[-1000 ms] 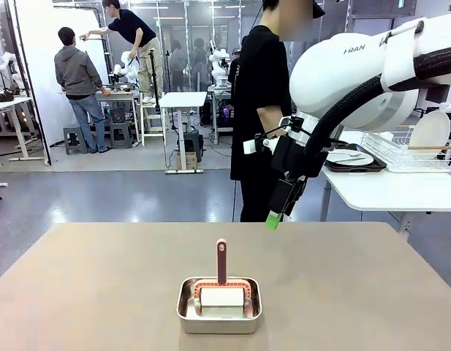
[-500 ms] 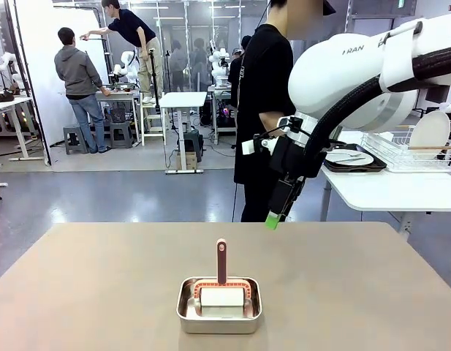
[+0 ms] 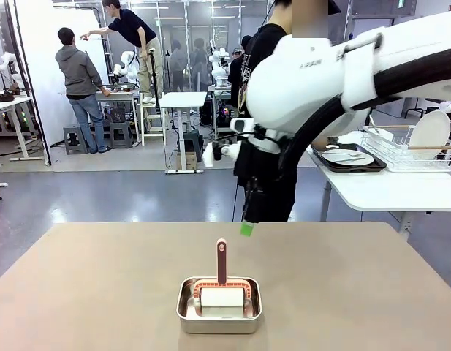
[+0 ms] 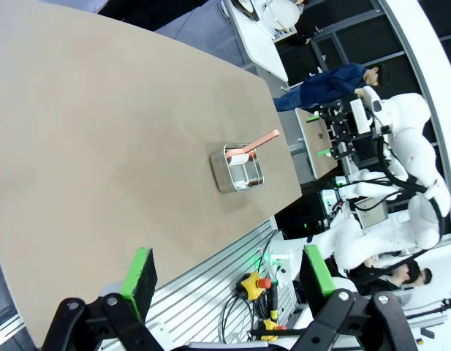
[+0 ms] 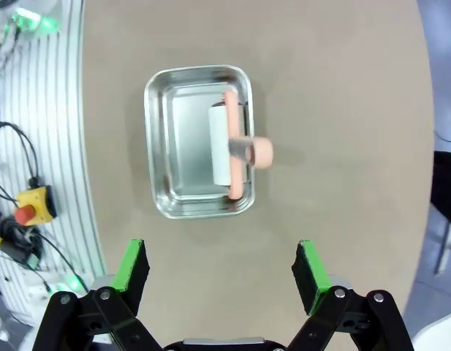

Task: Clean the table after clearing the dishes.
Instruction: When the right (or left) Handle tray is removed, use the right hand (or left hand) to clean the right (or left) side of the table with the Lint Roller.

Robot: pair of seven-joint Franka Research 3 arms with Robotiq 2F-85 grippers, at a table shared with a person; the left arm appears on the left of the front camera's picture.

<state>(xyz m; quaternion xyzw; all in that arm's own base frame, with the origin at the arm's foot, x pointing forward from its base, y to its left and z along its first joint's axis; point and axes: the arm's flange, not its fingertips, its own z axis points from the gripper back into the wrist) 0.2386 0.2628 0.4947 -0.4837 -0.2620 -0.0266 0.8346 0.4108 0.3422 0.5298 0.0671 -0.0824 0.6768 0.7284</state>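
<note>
Checking the feeds from my desk, I started on the left. The left gripper [image 4: 229, 272] hung high above the table [image 4: 101, 131]. Its green pads [image 4: 140, 272] were spread wide apart, with nothing between them.

The beige top was bare on its left half in the front view. Around the middle, toward my side, sat a small steel pan [image 3: 219, 307]. A roller [image 3: 221, 263] lay in it, white roll down in the pan and pink handle sticking straight up.

Just past the pan, the right gripper [image 3: 246, 227] hung in the air above the table, fingers pointing down, clear of the handle. From the front it was edge-on, so the gap didn't show there. In its own wrist camera the fingers [image 5: 130, 267] stood fully apart and held nothing. The pan lay ahead of them, a bit toward one finger's side.

A person [image 3: 263, 66] in black stood behind that arm at the far edge.

Over on the right, well off my table, the dishes [image 3: 347, 156] sat on a white table [image 3: 386, 191]. What I could make out was a white plate with cutlery on a dark tray [image 3: 354, 168]. Next to it was a wire rack [image 3: 400, 150].
</note>
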